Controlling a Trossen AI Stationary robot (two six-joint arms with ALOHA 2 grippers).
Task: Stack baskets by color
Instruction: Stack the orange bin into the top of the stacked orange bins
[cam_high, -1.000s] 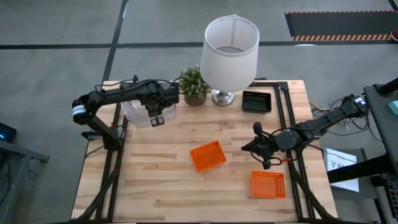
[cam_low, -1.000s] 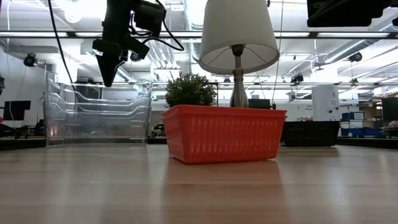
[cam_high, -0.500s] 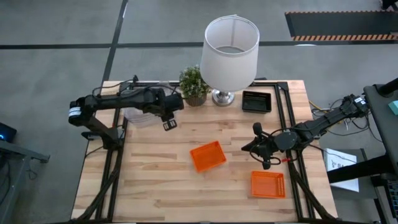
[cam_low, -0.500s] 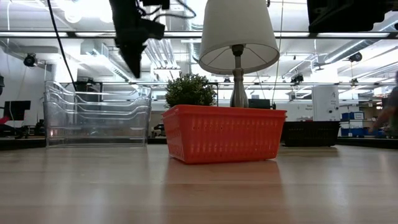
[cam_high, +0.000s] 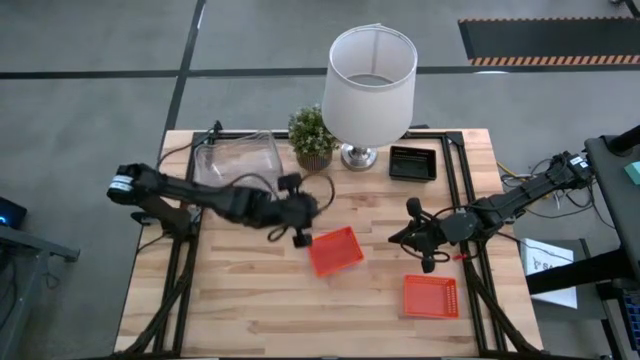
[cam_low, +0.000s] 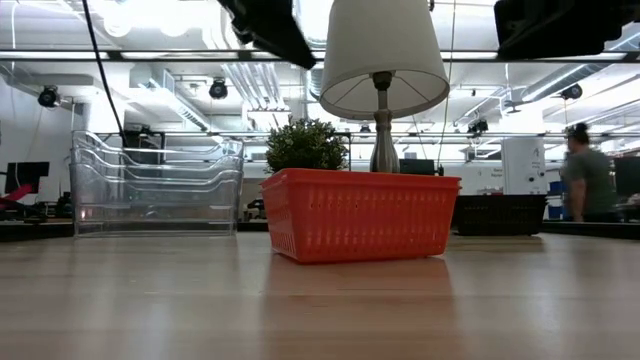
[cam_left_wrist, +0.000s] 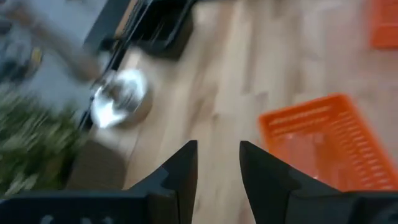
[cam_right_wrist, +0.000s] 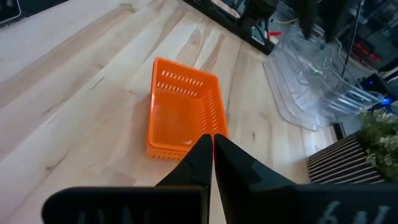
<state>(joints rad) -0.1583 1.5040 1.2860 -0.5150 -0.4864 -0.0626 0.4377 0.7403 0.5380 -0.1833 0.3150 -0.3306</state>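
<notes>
An orange basket rests on its base mid-table, also in the low view and both wrist views. A second orange basket lies near the front right. Clear bins sit nested at the far left, and a black basket stands at the far right. My left gripper hovers open just left of the middle orange basket, slanting down, with nothing between its fingers. My right gripper waits shut to the right of that basket.
A white-shaded lamp and a small potted plant stand at the far edge between the clear bins and the black basket. Bare wood lies along the near left of the table. A person walks in the room behind.
My left gripper has swung from above the clear bins toward the table's right and near side, to beside the middle orange basket. It has tipped from pointing steeply down to a shallower slant. The baskets and bins have stayed put.
</notes>
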